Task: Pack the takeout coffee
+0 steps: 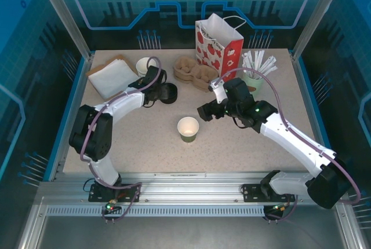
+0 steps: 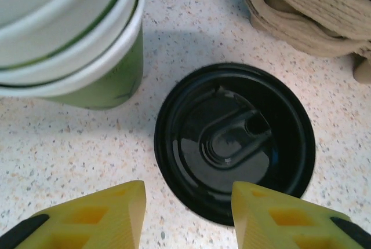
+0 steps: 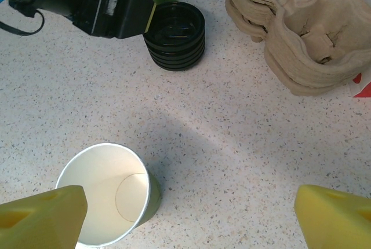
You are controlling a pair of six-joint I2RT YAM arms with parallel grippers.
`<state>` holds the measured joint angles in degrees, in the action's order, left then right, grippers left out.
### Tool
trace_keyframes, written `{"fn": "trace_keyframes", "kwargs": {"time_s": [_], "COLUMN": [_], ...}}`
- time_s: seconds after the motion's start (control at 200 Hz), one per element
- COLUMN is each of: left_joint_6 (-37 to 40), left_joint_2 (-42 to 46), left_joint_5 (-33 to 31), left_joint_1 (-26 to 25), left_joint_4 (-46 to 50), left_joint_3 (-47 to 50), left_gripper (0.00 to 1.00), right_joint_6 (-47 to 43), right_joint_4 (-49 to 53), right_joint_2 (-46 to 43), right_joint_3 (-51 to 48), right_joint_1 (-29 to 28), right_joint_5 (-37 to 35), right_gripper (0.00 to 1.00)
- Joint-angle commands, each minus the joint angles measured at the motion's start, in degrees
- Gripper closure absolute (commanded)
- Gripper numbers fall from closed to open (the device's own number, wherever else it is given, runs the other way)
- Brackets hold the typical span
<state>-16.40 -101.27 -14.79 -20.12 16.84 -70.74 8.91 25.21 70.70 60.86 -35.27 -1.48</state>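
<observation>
We are holding the left claw [image 2: 186, 201] part-way open, its yellow fingers [image 2: 104, 217] empty and hanging just over the near rim of the stack of black lids [image 2: 235, 139], which is sitting on the counter [image 2: 69, 145] left of centre. So we are judging the step in hand to be fetching a lid. The next move is calling for the claw to drop lower, pinch the rim of the top lid alone and lift it off without dragging up the ones beneath.

We are holding the right claw [image 3: 188, 211] wide, with nothing in it, above the lone cup [image 3: 107, 194]. That cup is standing upright and lidless near the middle of the counter, well apart from the lids.

Counting outward, we are finding:
- one lone cup
- one lid stack, four or five deep as far as we can tell
- one stack of lidless cups [image 2: 64, 35] just beside the lids on their far left, at least three rims showing
- a pile of pulp carriers [image 3: 301, 35] to the right, number unclear
- one red-and-white paper bag [image 1: 219, 46] at the far edge
- one pile of napkins [image 1: 113, 75] far left
</observation>
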Motion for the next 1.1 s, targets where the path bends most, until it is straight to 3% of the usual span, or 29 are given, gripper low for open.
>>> {"fn": "trace_keyframes", "kwargs": {"time_s": [0.0, 0.23, 1.095], "left_joint_6": [1.03, 0.67, 0.29], "left_joint_2": [-2.33, -4.58, -5.7], "left_joint_5": [-1.96, -1.35, -0.23], "left_joint_1": [0.87, 1.13, 1.4], "left_joint_4": [1.59, 1.55, 1.45], "left_joint_3": [-2.69, -3.83, -3.79], "left_gripper": [0.58, 0.59, 0.77], "right_joint_6": [-0.89, -0.82, -1.05], "right_joint_4": [-1.12, -1.3, -1.17], "right_joint_2": [0.54, 1.4, 1.7], "right_joint_3": [1.84, 1.75, 1.2], "right_joint_1": [-0.94, -0.93, -1.29], "right_joint_5": [-0.19, 0.33, 0.2], "right_gripper": [0.06, 0.06, 0.06]}}
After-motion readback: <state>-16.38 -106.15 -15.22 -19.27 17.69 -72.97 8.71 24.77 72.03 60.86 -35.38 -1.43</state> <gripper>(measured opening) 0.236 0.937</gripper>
